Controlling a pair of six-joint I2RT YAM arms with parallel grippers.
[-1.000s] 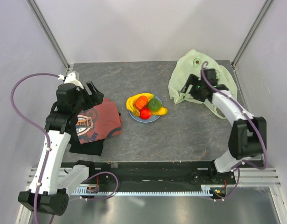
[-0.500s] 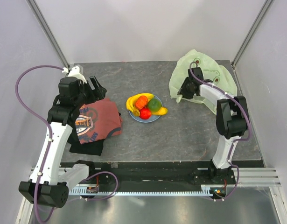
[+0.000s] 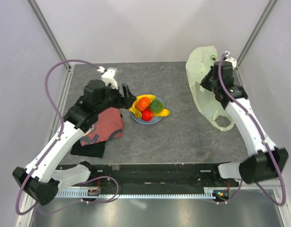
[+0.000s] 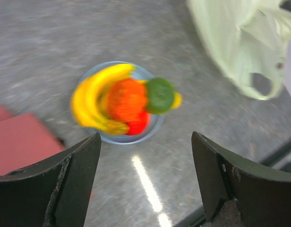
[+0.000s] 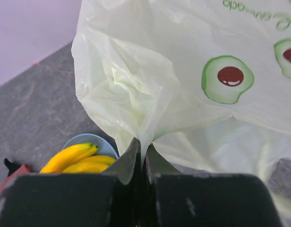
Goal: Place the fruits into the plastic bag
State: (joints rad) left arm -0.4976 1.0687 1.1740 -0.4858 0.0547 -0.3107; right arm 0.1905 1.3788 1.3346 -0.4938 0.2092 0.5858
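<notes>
From the overhead camera I see the biggest change on my right side: a second ago the plastic bag [image 3: 200, 64] lay flat on the table [image 3: 183, 137] under the right pincer [image 3: 210, 83], whose jaws were apart. Now those jaws are together on a fold of it, and the bag hangs tall and upright below and around the pincer, with one handle trailing on the table nearer to me. My left pincer [image 3: 129, 92] has swung off the T-shirt [image 3: 106, 124] and now sits just beside the fruits [image 3: 148, 108], which are piled untouched on the plate [image 3: 141, 121]. In the left wrist camera, the left pincer's jaws stand wide apart and empty. The fruits lie ahead of them and between their lines, slightly blurred, and the bag is far off to the upper right. In the right wrist camera, the fingertips are pinched tight on a pleat of thin film with avocado prints above them, and the bananas [image 5: 75, 159] peek out low on the left, well beyond the pincer. I judge that the bag is now raised but its mouth is not visibly open, so nothing is bagged yet; grasping the bag with the left pincer too looks next.
</notes>
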